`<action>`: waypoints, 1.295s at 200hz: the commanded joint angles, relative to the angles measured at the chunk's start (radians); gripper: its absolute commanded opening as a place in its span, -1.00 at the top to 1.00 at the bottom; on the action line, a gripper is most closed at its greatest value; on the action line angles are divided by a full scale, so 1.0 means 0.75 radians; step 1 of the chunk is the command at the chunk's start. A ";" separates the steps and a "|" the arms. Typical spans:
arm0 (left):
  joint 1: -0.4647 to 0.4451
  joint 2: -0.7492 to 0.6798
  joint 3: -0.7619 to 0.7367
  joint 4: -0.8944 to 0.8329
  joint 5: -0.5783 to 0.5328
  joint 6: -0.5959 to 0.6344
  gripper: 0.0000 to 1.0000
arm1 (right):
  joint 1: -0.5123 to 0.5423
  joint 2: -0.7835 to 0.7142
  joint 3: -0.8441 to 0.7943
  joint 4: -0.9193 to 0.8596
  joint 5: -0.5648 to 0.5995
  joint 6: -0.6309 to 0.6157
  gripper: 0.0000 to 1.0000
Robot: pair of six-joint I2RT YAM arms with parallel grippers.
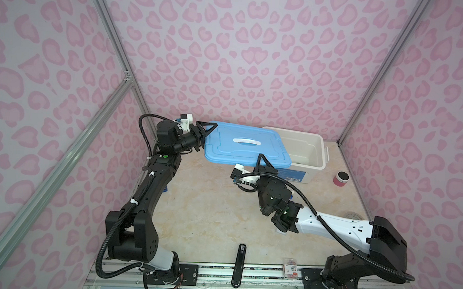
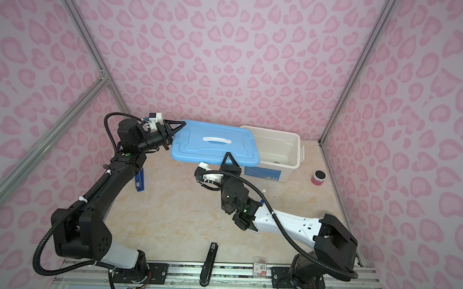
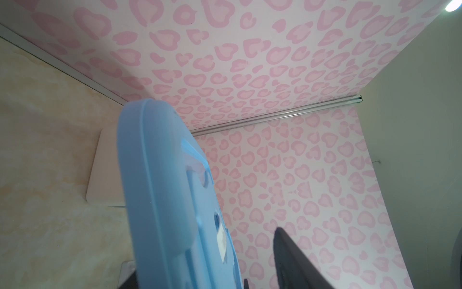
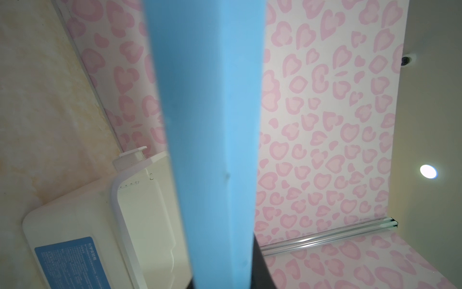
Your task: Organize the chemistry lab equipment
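A flat light-blue plastic lid (image 1: 225,147) with a white handle is held raised over the left part of an open white plastic storage box (image 1: 303,143) at the back of the bench (image 1: 208,216). The right end effector (image 1: 261,162) is clamped on the lid's front edge. The left end effector (image 1: 206,136) straddles the lid's left edge with its jaws apart; in the left wrist view a gap is seen between one finger (image 3: 287,250) and the lid.

Whether the lid is going on or coming off cannot be told. Either way, it is best kept level, and the left grip should be closed before any shift, since a one-sided hold could let it tilt or twist. The box rim should be cleared.

The visible part of the box is almost bare; one small dark round item (image 1: 298,162) lies at the bottom, and what it is cannot be told. A tiny pale cup (image 2: 263,190) lies on the bench just beside the right arm. No tubes or rack are seen.
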 commanded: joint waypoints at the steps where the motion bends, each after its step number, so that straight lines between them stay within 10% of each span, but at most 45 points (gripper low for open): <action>1: 0.005 -0.003 -0.001 0.042 0.070 -0.025 -0.18 | 0.004 0.001 -0.028 0.186 -0.040 -0.071 0.86; 151: 0.007 -0.059 -0.081 0.004 0.089 0.016 0.42 | -0.026 0.004 -0.058 0.198 -0.068 -0.100 0.87; 259: 0.006 -0.036 -0.022 0.111 0.065 -0.066 0.77 | -0.038 0.040 -0.101 0.271 -0.082 -0.133 0.25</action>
